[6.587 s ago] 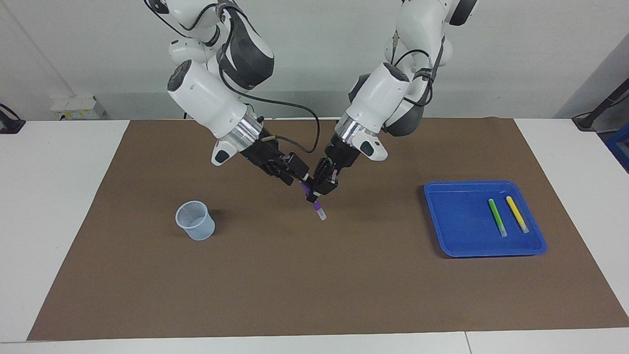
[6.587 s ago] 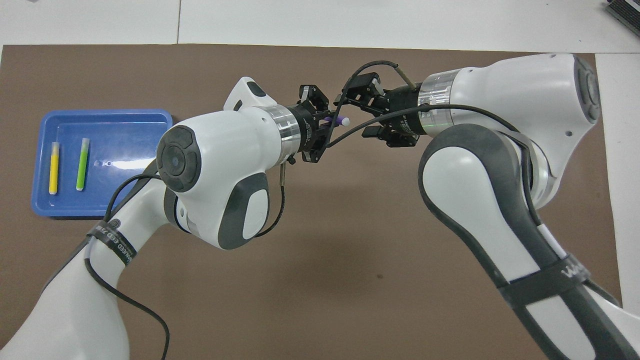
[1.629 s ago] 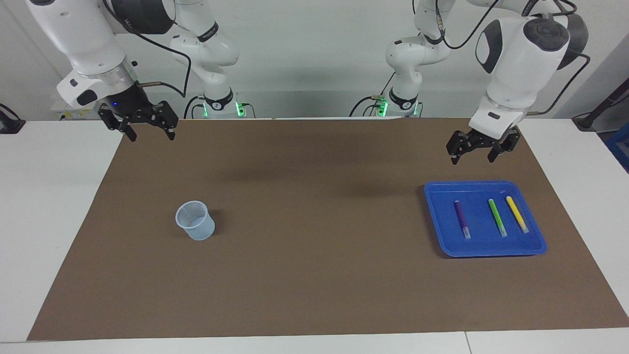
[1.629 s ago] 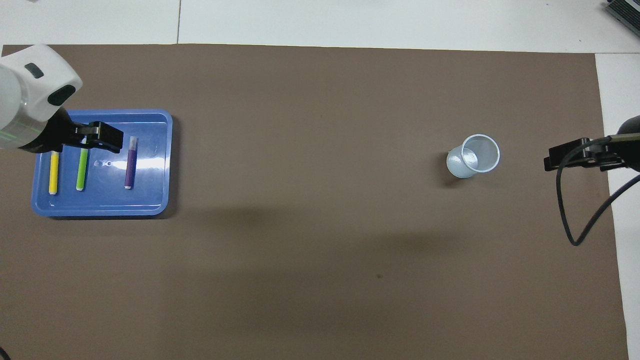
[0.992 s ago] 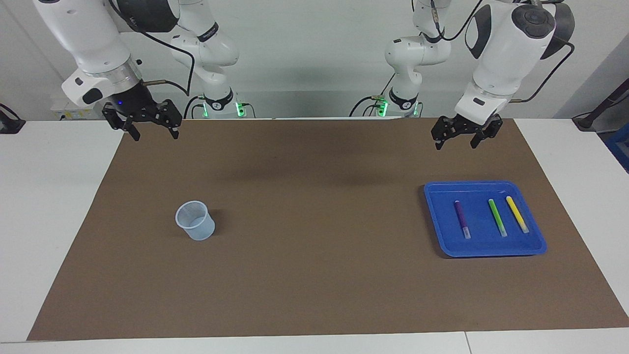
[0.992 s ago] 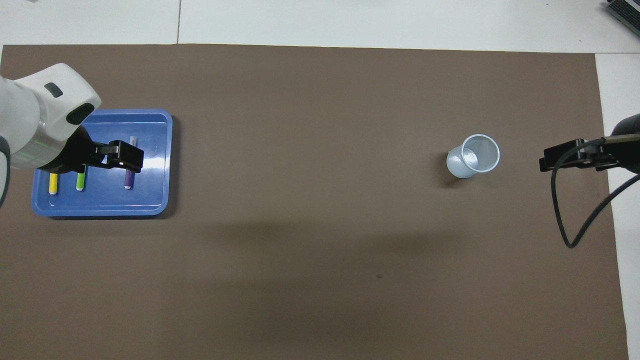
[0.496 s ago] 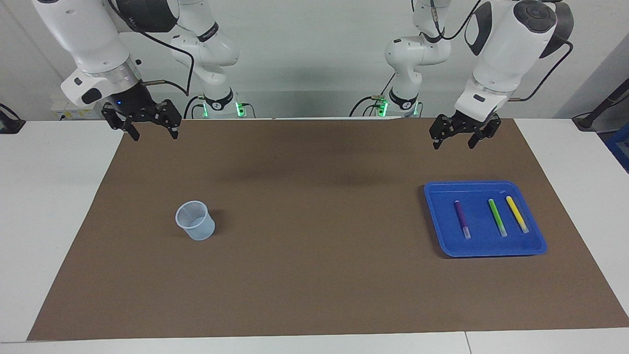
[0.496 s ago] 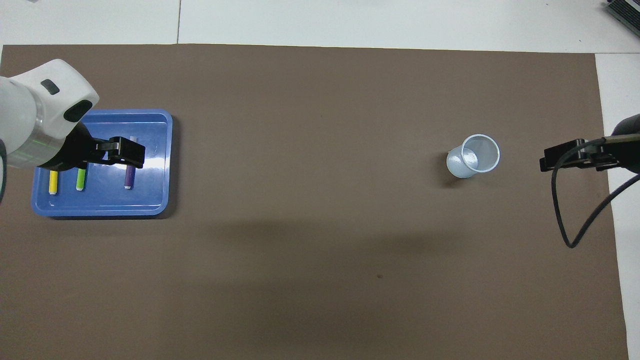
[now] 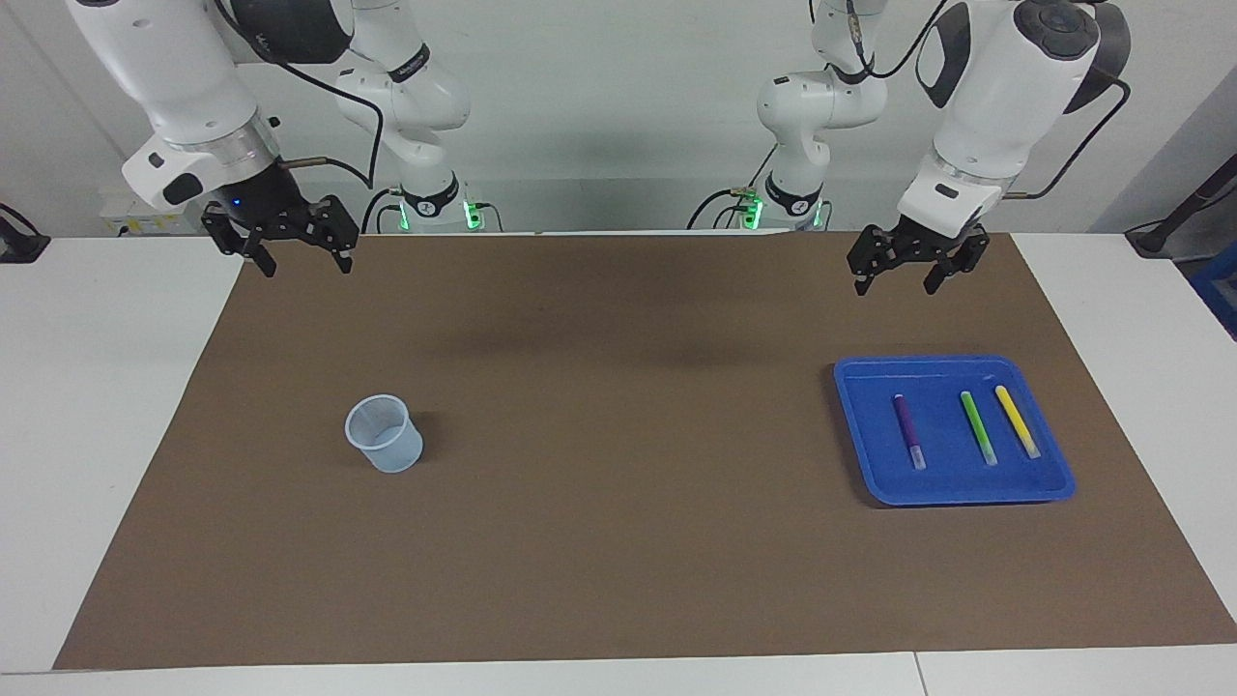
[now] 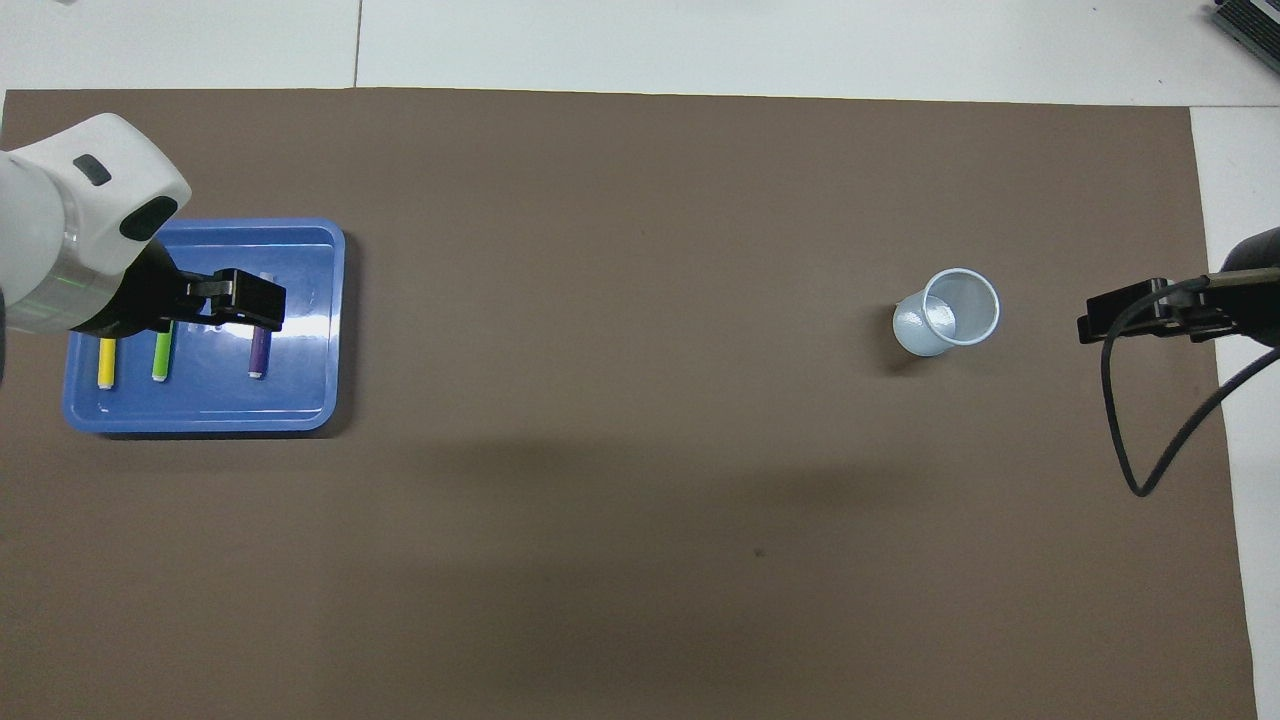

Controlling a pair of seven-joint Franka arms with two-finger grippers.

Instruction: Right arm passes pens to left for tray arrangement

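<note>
Now all three pens (image 9: 961, 428) lie side by side in the blue tray (image 9: 870, 425) at the left arm's end of the table. From above, the left gripper (image 9: 908, 278) covers their upper ends; the facing camera shows it raised, open and empty. Over the mat's corner, the right gripper (image 9: 301, 261) also hangs open and empty, with the cup (image 9: 385, 434) near it.

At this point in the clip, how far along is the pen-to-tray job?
Done, by the look of it: the purple pen, green pen and yellow pen lie side by side, apart, in the blue tray. The clear cup stands empty. Nothing is in hand: the left gripper hangs open over the mat beside the tray, the right gripper open over the mat's edge at its own end. No pen is left outside the tray.
</note>
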